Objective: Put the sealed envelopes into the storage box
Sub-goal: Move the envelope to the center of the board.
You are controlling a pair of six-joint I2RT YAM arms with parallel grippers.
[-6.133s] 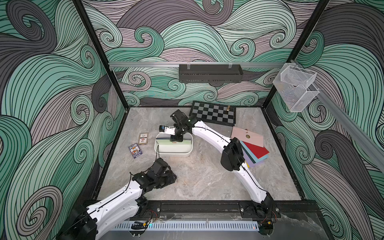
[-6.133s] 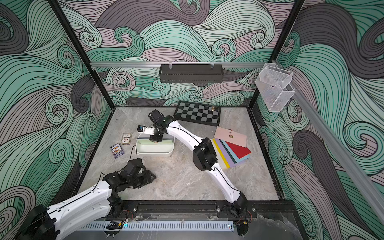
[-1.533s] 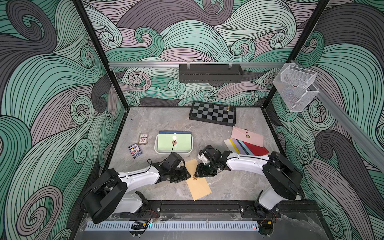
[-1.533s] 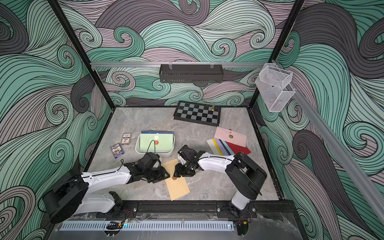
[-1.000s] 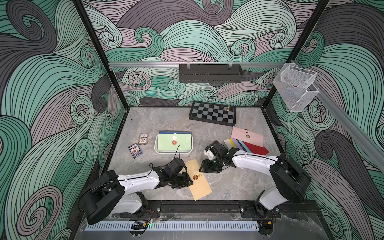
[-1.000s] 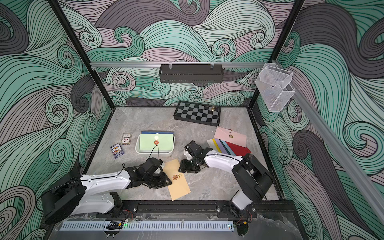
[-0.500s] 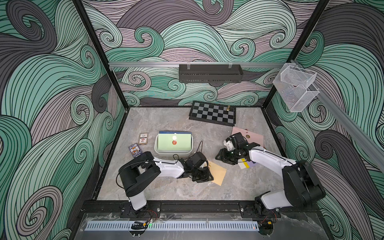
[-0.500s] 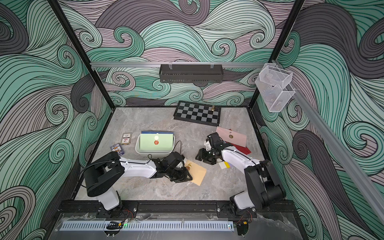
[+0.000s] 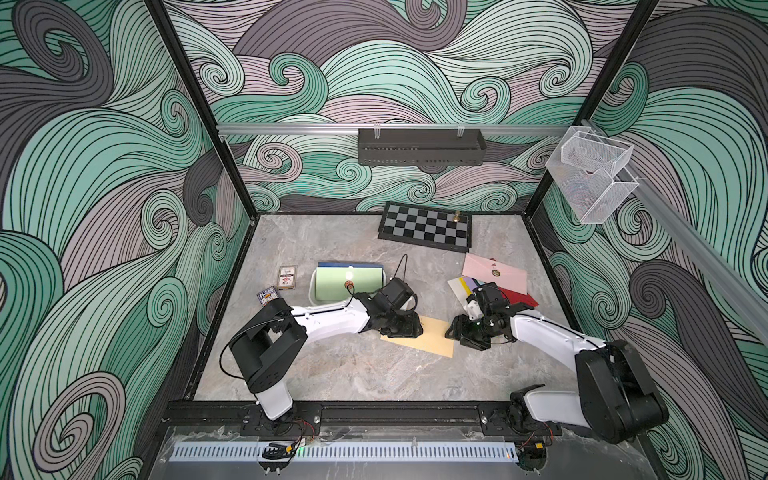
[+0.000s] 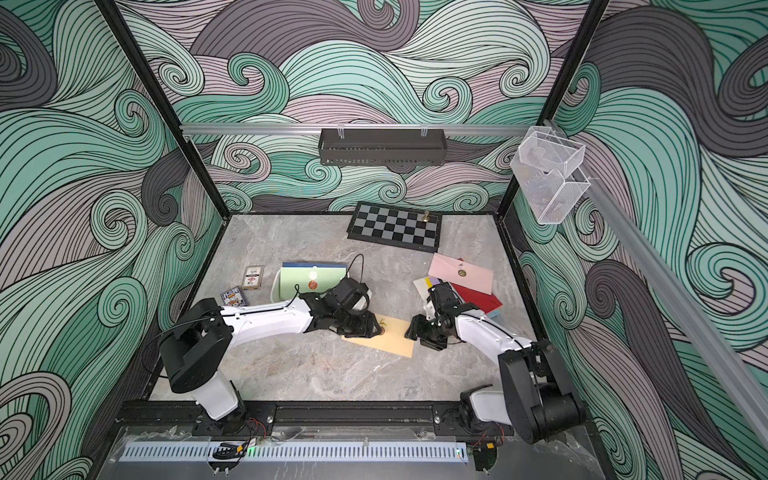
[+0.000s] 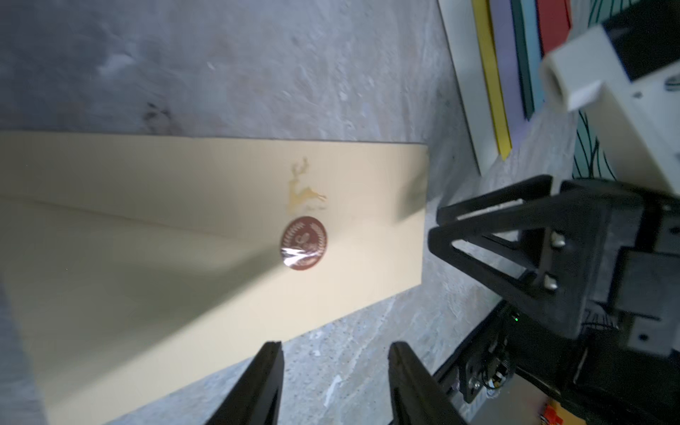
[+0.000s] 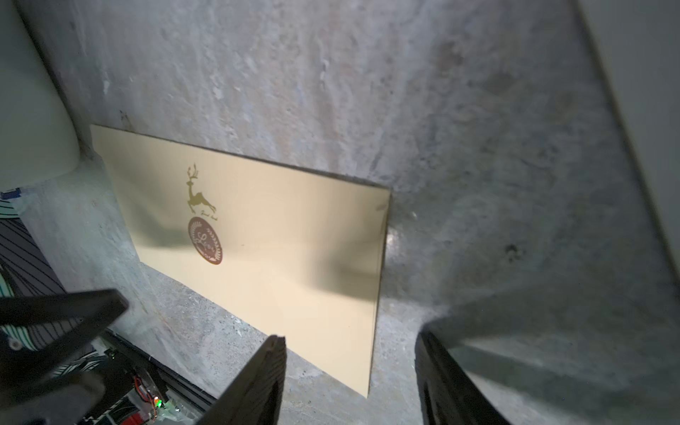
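As the left hand (image 11: pixel 335 346) gapes, the envelope (image 11: pixel 184 220) lies flat.

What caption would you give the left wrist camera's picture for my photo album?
Open left claw poised by the edge of a tan sealed envelope lying flat on the grey table.

We record a peach envelope (image 9: pixel 432 343) with a maroon seal (image 11: pixel 303 243) and gold deer print (image 11: pixel 303 191), a pale green envelope (image 9: pixel 353 279) in the white storage box (image 9: pixel 312 291), a pink envelope (image 9: pixel 484 266), a black-and-grey chequered board (image 9: pixel 424 226), a grey marbled table (image 9: pixel 353 374) and teal, mauve and grey swirled walls (image 9: pixel 374 83).
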